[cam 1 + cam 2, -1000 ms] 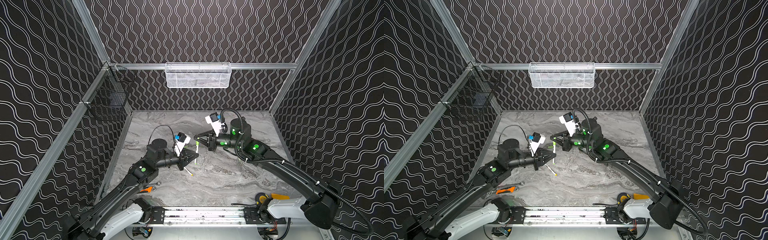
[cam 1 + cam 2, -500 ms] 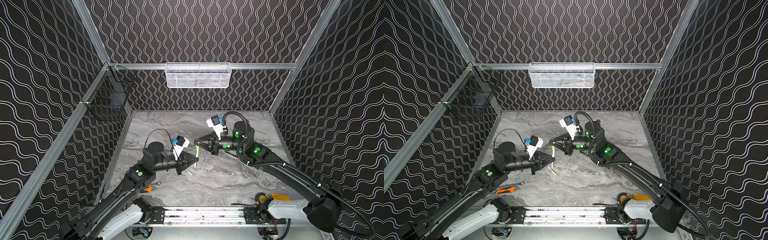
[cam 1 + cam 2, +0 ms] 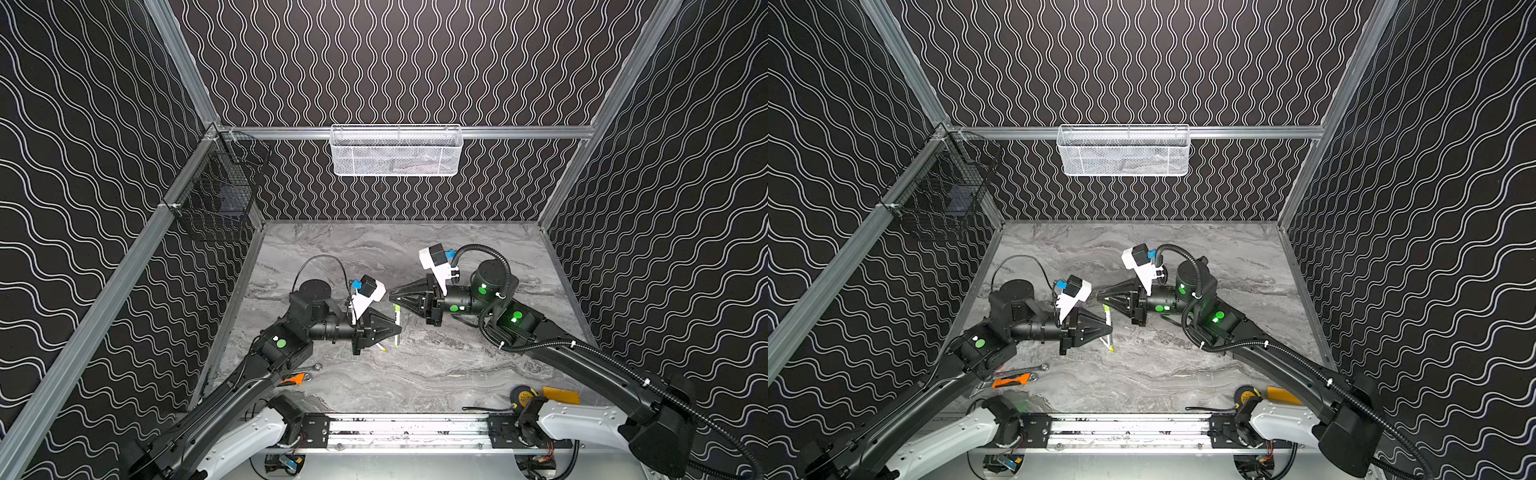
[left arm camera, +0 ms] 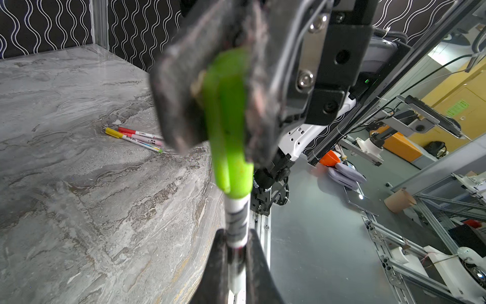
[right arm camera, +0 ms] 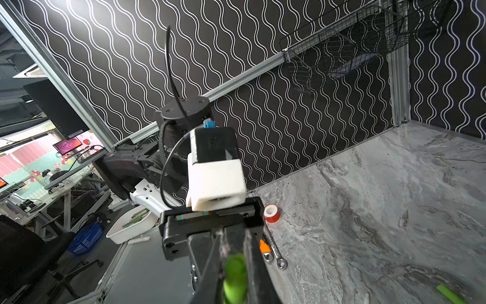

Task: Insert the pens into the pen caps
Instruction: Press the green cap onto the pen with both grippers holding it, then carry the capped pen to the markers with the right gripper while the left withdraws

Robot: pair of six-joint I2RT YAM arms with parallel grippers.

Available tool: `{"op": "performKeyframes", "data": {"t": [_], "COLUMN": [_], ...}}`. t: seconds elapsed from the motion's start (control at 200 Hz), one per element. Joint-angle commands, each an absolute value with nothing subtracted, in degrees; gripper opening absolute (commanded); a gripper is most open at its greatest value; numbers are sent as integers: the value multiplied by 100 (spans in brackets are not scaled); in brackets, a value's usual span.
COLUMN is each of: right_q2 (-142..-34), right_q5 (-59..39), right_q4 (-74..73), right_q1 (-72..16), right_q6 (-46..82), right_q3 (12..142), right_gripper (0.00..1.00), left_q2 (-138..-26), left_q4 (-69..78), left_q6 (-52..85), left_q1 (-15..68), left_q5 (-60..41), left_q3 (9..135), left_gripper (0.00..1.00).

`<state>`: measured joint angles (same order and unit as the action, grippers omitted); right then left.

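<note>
My left gripper (image 4: 236,238) is shut on a white-barrelled pen (image 4: 238,210) and holds it above the marble table (image 3: 436,374). The pen's tip sits inside a bright green pen cap (image 4: 228,126), which the fingers (image 4: 181,105) of my right gripper pinch. In both top views the two grippers meet tip to tip at the table's middle: left gripper (image 3: 400,329), right gripper (image 3: 392,296), held pen (image 3: 1108,326). The right wrist view has the right gripper (image 5: 234,237) shut on the green cap (image 5: 235,273). Another pen with a yellow end (image 3: 380,347) lies under the left gripper.
Three pens with a yellow, a red and a pink cap (image 4: 134,136) lie together further off on the table. A green piece (image 5: 449,293) lies loose. A silver wrench (image 3: 1021,370), an orange-handled tool (image 3: 1011,380) and a red tape roll (image 5: 271,213) are near the front left.
The right gripper with the green cap has come down toward the front, to the pen. The left gripper has shifted slightly frontward with the pen. Both stayed shut.
</note>
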<state>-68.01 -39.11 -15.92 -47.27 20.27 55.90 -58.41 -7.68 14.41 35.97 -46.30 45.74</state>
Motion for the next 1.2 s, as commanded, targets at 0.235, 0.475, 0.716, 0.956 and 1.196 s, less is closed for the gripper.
{"op": "performKeyframes", "data": {"t": [0.235,0.475,0.716,0.956,1.196], "right_q2": [-7172,-7125,-7090,-8070,-9978], "right_q5": [-2398,-1798,-1832,-1622,-245], "right_q4": [1358,1470,1268,2023,3490], "right_q1": [-5103,-5219,-4223,-3063,-2533], "right_q6": [2883,2879,2598,1546,581], "right_q3": [6289,6358,6363,6535,7410], "right_gripper": [0,0,0,0,0], "left_q2": [-5530,-5579,-5403,-4465,-3977], "left_q4": [2699,2479,1722,225,-1038], "left_q6": [1630,1652,1782,1571,1246], "left_q1": [3577,3579,3575,3571,3574], "left_q5": [-3397,-3436,-3735,-3408,-3116], "left_q3": [4233,4296,4283,4153,4357], "left_gripper": [0,0,67,98,99]}}
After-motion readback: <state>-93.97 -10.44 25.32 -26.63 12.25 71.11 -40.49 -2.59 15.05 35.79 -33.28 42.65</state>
